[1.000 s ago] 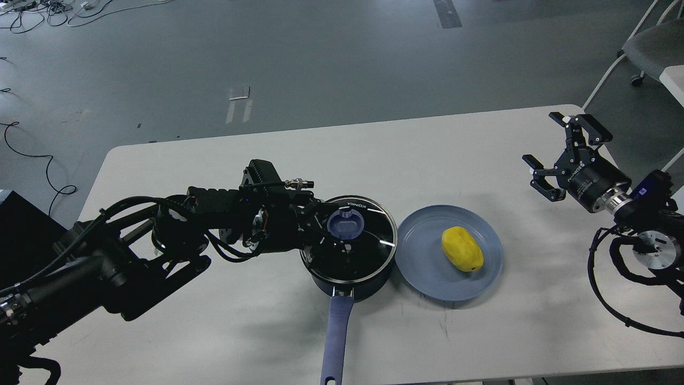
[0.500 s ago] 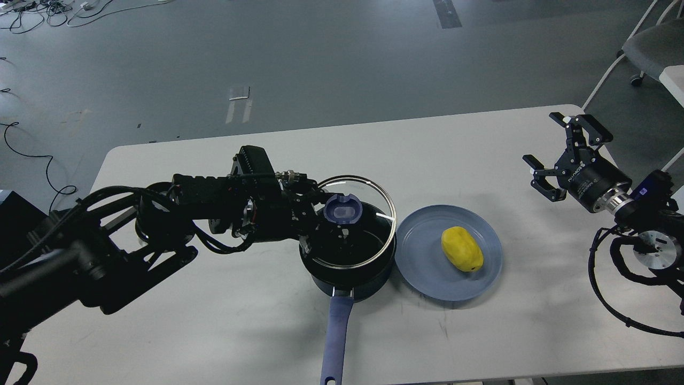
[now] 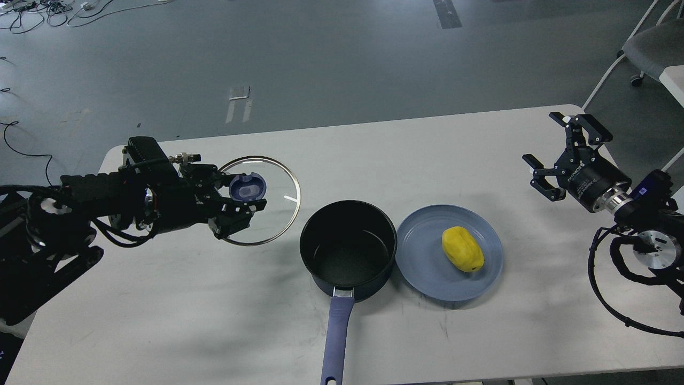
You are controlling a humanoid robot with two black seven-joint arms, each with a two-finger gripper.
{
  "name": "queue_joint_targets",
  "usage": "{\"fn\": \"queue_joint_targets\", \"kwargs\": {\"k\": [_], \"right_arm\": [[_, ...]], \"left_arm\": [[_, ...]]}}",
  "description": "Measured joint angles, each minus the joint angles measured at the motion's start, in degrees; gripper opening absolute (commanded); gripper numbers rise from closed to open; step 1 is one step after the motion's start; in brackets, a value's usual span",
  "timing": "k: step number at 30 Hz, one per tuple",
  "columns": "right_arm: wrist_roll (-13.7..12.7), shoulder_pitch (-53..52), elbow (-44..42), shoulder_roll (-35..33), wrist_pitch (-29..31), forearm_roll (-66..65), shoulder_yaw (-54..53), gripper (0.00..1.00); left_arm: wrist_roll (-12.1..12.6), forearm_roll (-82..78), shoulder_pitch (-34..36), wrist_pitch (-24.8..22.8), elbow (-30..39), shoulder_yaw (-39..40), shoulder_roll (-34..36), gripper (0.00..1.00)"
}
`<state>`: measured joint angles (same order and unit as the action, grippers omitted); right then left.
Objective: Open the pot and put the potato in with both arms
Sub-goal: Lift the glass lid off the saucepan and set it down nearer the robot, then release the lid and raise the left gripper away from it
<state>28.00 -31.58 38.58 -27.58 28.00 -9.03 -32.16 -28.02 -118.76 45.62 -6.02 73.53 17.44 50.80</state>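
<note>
The dark navy pot (image 3: 348, 251) stands uncovered at the table's middle, its blue-purple handle (image 3: 336, 342) pointing toward me. The yellow potato (image 3: 462, 248) lies on a blue plate (image 3: 422, 256) just right of the pot. My left gripper (image 3: 243, 195) is shut on the blue knob of the round glass lid (image 3: 267, 214) and holds the lid above the table, left of the pot. My right gripper (image 3: 558, 155) is open and empty over the table's right edge, well right of the plate.
The white table (image 3: 427, 149) carries only the pot and the plate. A chair (image 3: 654, 48) stands at the far right on the floor. Cables lie on the floor at the far left.
My left gripper lifted the glass lid off the pot and carried it left, clear of the pot. The pot now stands uncovered. The right arm has not moved.
</note>
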Motion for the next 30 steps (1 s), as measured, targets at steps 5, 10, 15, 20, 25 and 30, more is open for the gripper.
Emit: {"fn": "queue_joint_targets", "kwargs": {"k": [5,10,15,20,25,30], "right_arm": [[0.0,-0.1,0.0,-0.1,0.0,0.0,0.2,1.00],[0.0,-0.1,0.0,-0.2,0.0,0.0,0.6,1.00],[0.0,-0.1,0.0,-0.2,0.0,0.0,0.7,1.00],[0.0,0.0,0.1,-0.3,0.0,0.0,0.7,1.00],[0.0,0.0,0.0,-0.3,0.0,-0.1,0.8,1.00],[0.0,-0.1,0.0,-0.2,0.0,-0.1,0.9,1.00]], "left_arm": [[0.0,0.5,-4.5,2.8,-3.7,-0.1,0.3,0.49],[0.0,0.7,-7.8,3.4,-6.9,-0.2,0.0,0.50],[0.0,1.8,-11.0,4.8,-10.0,-0.1,-0.6,0.52],[0.0,3.2,-13.3,6.8,-11.8,0.0,-1.2,0.72],[0.0,3.8,-14.2,7.8,-12.0,-0.1,-1.3,0.97],[0.0,6.8,-14.2,8.1,-12.0,0.0,-1.2,0.98]]}}
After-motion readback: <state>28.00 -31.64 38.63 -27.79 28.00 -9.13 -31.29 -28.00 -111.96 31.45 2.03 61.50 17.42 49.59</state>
